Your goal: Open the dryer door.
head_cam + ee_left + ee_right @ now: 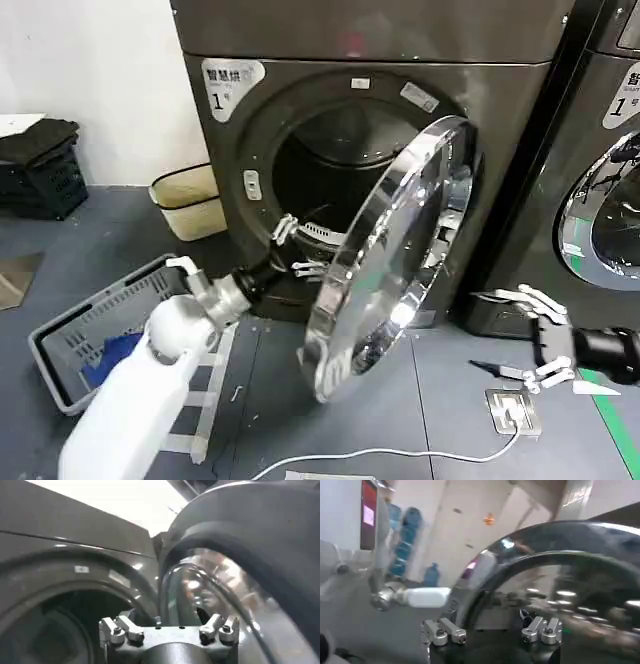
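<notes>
Nearest the head camera, the white left arm ran up from about 7 o'clock to the left gripper [290, 250], which reached in at the mouth of the dryer [300, 110], just behind the inner face of the dryer door [385, 255]. Its jaws stood spread apart in the left wrist view [167, 630], holding nothing, with the door's dark inner side just beside them. That door hung swung out to roughly half open, its chrome ring tilted toward 5 o'clock from the opening, hinged on the side nearer the second machine [600, 170]. At 4 o'clock, low over the floor, the right gripper [545, 345] waited well apart from the door, its jaws wide and empty. A grey basket [95, 330] sat at 8 o'clock.
</notes>
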